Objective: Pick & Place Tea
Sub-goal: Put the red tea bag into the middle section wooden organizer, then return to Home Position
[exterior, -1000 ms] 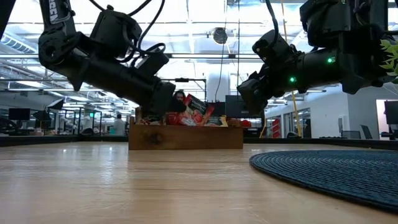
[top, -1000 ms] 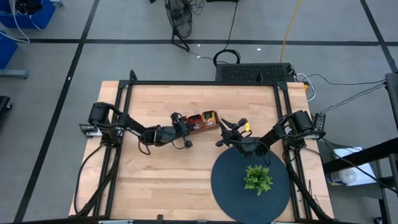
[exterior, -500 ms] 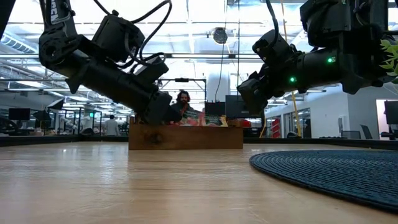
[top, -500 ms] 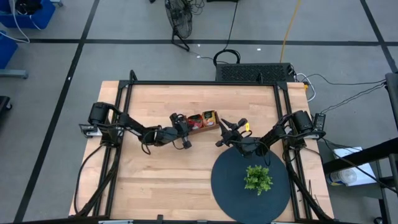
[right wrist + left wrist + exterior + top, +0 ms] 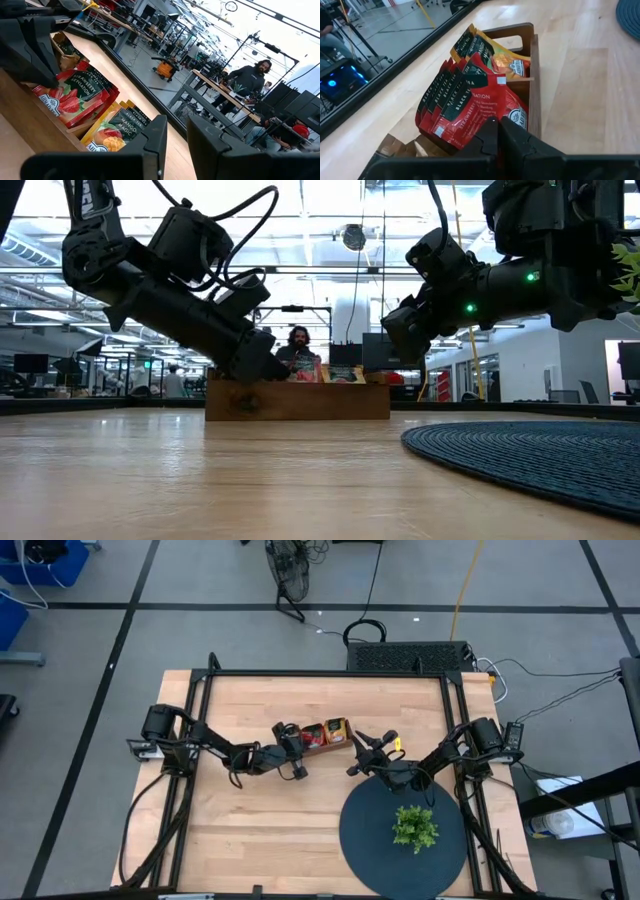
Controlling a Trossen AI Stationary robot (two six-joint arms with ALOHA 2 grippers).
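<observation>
**At the tray's near wall: left claw closed on the tea**

Over the near rim of the wooden tray (image 5: 532, 75), the left claw (image 5: 498, 134) sits with its fingers pressed together, a red tea sachet pinched between them. Its tips lie against the lower edge of the red tea sachets (image 5: 470, 107), which lean in a fanned stack just ahead of it; orange sachets (image 5: 507, 62) stand in the compartment beyond. To one side of the claw runs bare tabletop (image 5: 580, 85), wide and unobstructed; to the other, the tabletop's far edge lies close behind the tray.

From above, the left claw (image 5: 296, 743) is at the tray's (image 5: 322, 745) end, with open wood toward the front. The right claw (image 5: 362, 748) hovers just past the tray's opposite end, its fingers (image 5: 155, 137) parted by a narrow gap, holding nothing. In front of it lies the dark round mat (image 5: 370, 830) carrying a small green plant (image 5: 414, 827).

Across the room, a person (image 5: 252, 80) stands at a bench.
</observation>
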